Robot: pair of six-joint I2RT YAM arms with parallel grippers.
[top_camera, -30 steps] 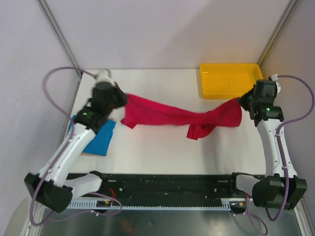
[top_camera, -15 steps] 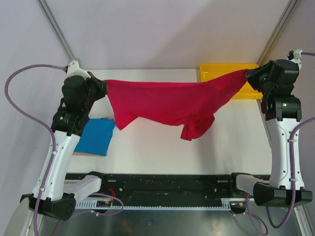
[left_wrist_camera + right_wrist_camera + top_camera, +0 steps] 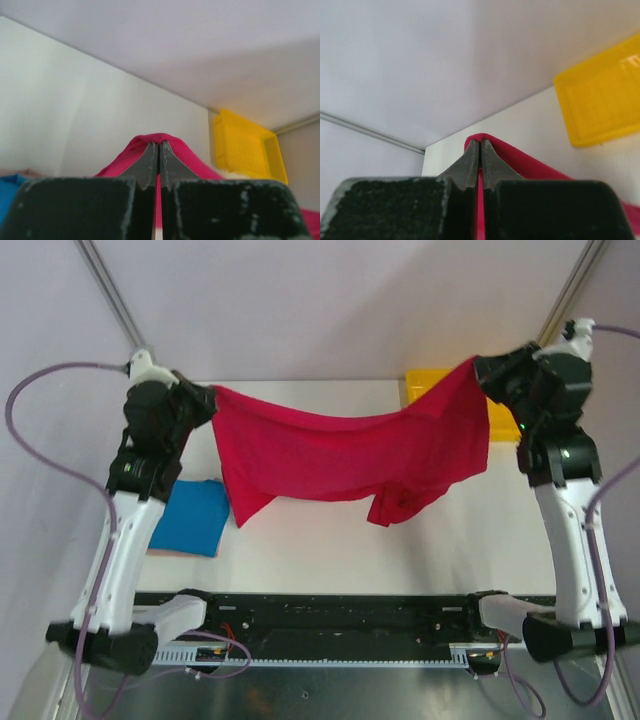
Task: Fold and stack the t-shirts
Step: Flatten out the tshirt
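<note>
The crimson red t-shirt (image 3: 340,450) hangs spread in the air above the table, stretched between both arms. My left gripper (image 3: 212,393) is shut on its left upper corner, and red cloth (image 3: 172,150) bulges around the pinched fingertips (image 3: 151,159). My right gripper (image 3: 474,365) is shut on the right upper corner, where a red fold (image 3: 520,162) wraps the tips. The shirt's lower edge sags, with a bunched part (image 3: 398,505) drooping lowest. The blue t-shirt (image 3: 190,517) lies folded flat on the table at the left, below my left arm.
A yellow plastic tray (image 3: 500,412) stands at the table's back right, partly hidden by the red shirt and my right arm; it also shows in the left wrist view (image 3: 247,147) and the right wrist view (image 3: 605,107). Grey walls enclose the table.
Both arms have risen and moved apart, lifting the red t-shirt off the table and spreading it from a twisted rope into a wide hanging sheet. The blue t-shirt has not moved.
</note>
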